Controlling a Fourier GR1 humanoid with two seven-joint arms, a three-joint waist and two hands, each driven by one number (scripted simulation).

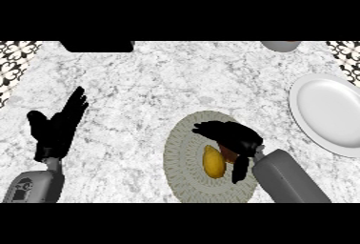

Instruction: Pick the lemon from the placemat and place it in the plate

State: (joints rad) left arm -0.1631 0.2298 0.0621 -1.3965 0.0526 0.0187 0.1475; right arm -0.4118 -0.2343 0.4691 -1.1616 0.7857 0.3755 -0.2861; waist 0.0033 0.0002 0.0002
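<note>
Left hand (57, 125) open (fingers up), right hand (232, 136) open

The surface (155, 86) is pale marble with grey veins. A dark box-like thing (97, 45) sits at its far edge, left of middle, cut off by the view. At the far right, a grey round object (281, 45), perhaps a cup or bowl, shows only its lower part. Patterned black-and-white tile (15, 59) borders both far corners.
</note>
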